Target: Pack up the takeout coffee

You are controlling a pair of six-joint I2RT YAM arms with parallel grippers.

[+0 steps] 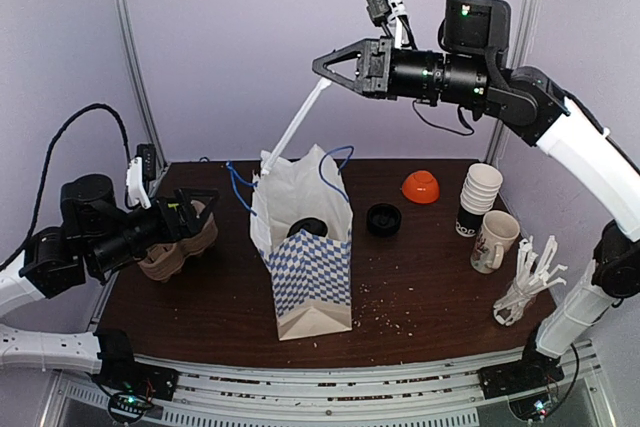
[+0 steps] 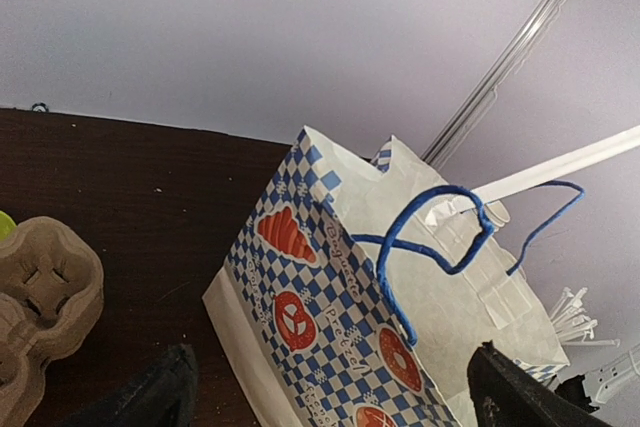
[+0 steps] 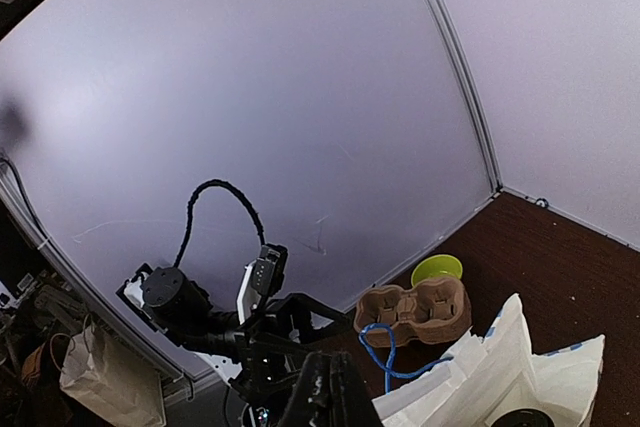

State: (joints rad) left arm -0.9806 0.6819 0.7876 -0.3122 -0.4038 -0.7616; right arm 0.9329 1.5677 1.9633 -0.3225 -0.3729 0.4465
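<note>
The takeout coffee sits inside the blue-checked paper bag (image 1: 310, 282) at the table's middle; only its black lid (image 1: 308, 228) shows, and it also shows in the right wrist view (image 3: 525, 419). My right gripper (image 1: 320, 65) is high above the bag's right half, shut on a long white stick (image 1: 295, 125) that slants down to the bag's mouth. Its shut fingers (image 3: 335, 382) show at the bottom of the wrist view. My left gripper (image 1: 200, 209) is open and empty left of the bag, and the bag (image 2: 330, 277) fills the view between its fingers.
A brown cardboard cup carrier (image 1: 180, 242) lies under my left gripper, with a green bowl (image 3: 437, 269) behind it. Right of the bag are a loose black lid (image 1: 384, 218), an orange bowl (image 1: 421, 186), a stack of paper cups (image 1: 480, 197), a mug (image 1: 494, 241) and white plastic cutlery (image 1: 527, 282).
</note>
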